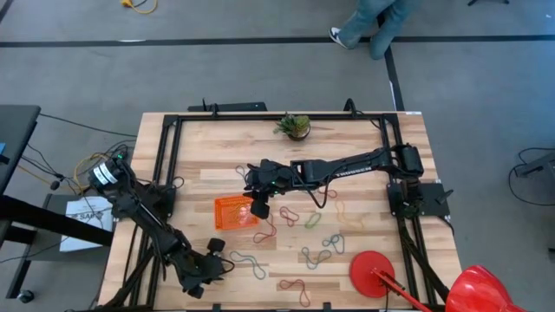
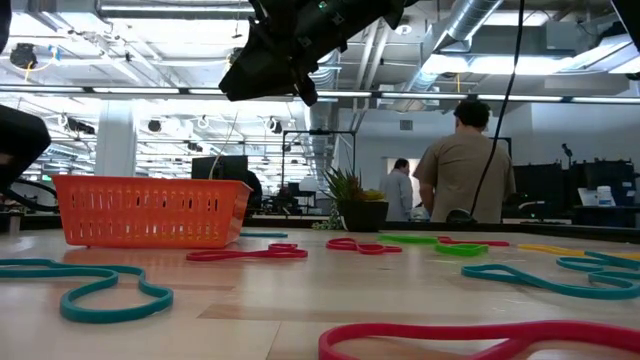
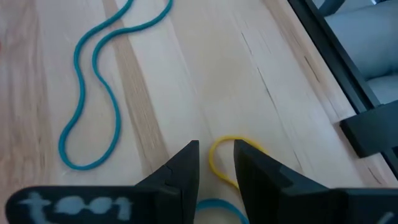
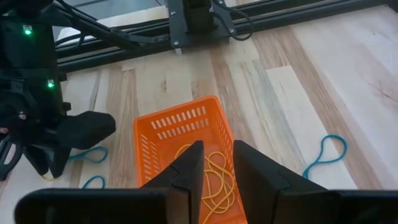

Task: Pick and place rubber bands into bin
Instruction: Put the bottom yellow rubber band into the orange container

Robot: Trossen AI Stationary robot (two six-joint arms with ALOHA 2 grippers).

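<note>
Bin point(image 1: 234, 211): being kept at mid-bench, lying within easy reach of both arms; yellow bands point(image 4: 214, 177) are already being held inside it, seen through the right wrist view.

Right end effector point(image 1: 259, 208): being held over the bin's near edge, arm stretched across the bench point(image 1: 364, 147) from its right-hand mount, wrist pitched downward. Fingers are being kept a narrow gap apart; nothing is seen pinched between them, so a drop into the bin is judged done or about finished.

Left end effector point(image 1: 198, 277): being moved slowly, low over the bench's front left corner, arm reaching out from its left-hand mount. Its fingers are being held slightly apart, empty, hovering just above a yellow band point(image 3: 225, 163), with a teal band point(image 3: 93, 93) lying near.

Loose bands point(image 1: 316, 256): being left scattered, red, green, blue and yellow, mostly to the right of and in front of the bin; many remain unpicked.

Red disc point(image 1: 373, 273): lying at the front right, not being used.
</note>
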